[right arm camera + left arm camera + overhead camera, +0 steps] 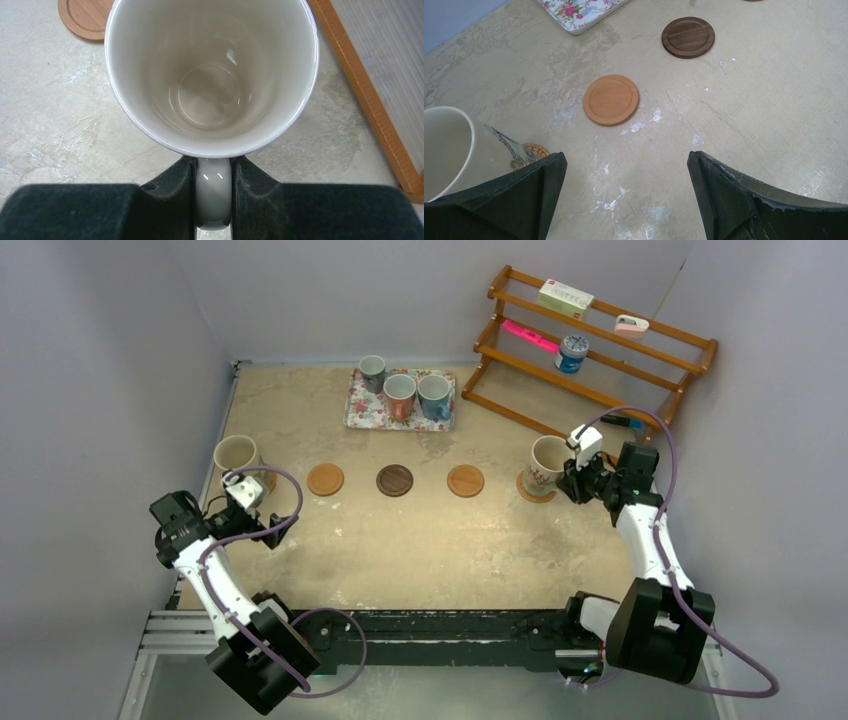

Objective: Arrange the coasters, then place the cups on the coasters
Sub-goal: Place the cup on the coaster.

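Observation:
Three bare coasters lie in a row: orange (325,479) (611,99), dark brown (394,480) (688,37), orange (465,480) (85,17). At the left a cream cup (237,455) (444,150) stands on a woven coaster (535,150). My left gripper (270,530) (626,200) is open just right of it, holding nothing. At the right, another cream cup (547,465) (210,75) is over a tan coaster (528,491), with my right gripper (572,478) (213,167) shut on its handle. Grey-blue (372,370), reddish (400,395) and light blue (434,395) cups stand on the tray.
The floral tray (358,416) (574,12) lies at the back centre. A wooden rack (520,360) (370,100) stands at the back right, close behind the right cup, holding a box, a pink item and a blue-and-white tin (572,353). Walls close in on three sides.

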Robot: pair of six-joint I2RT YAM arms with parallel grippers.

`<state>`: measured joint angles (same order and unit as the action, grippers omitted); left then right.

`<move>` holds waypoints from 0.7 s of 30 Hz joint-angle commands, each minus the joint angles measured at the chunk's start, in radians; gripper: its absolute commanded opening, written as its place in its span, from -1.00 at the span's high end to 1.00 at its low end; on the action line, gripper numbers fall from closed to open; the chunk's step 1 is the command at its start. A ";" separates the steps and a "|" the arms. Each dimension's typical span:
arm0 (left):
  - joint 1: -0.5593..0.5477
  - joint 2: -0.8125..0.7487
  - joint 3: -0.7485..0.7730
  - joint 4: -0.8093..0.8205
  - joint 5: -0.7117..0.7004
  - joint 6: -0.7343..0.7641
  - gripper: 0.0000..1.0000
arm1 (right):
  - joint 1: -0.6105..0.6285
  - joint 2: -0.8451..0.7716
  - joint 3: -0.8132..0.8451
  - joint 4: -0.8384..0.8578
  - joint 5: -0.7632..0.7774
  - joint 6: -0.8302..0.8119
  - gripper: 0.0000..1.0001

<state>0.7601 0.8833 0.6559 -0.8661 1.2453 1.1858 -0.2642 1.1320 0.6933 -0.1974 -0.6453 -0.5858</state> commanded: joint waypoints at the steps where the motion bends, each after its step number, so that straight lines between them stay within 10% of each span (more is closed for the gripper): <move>1: 0.008 0.002 0.017 -0.014 0.052 0.041 -1.00 | -0.007 -0.014 0.013 0.116 -0.049 0.000 1.00; 21: 0.009 0.011 0.019 -0.025 0.056 0.053 -1.00 | -0.007 0.014 -0.003 0.163 -0.041 -0.006 1.00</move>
<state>0.7601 0.8906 0.6559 -0.8825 1.2461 1.1988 -0.2649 1.1645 0.6785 -0.1562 -0.6434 -0.5861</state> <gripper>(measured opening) 0.998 0.245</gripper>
